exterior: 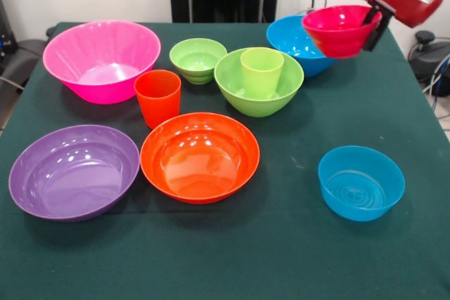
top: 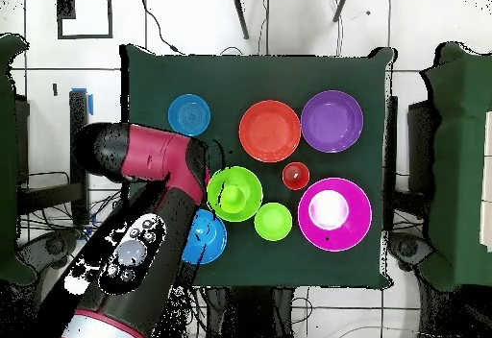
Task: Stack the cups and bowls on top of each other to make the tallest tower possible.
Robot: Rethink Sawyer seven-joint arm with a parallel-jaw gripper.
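Gripper (exterior: 371, 24) clamps rim of small red bowl (exterior: 340, 30), holding it tilted in air in front of large blue bowl (exterior: 298, 43). Lime cup (exterior: 261, 71) stands upright inside medium green bowl (exterior: 259, 82). Orange cup (exterior: 157, 96) stands alone nearby.

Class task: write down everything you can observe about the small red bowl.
The small red bowl is glossy plastic, round, with a plain rim, more pinkish-red inside. It is off the table, upright but slightly tilted, held at its rim by the gripper on its right side in the front view. It hangs in front of the blue bowl; whether they touch is unclear.
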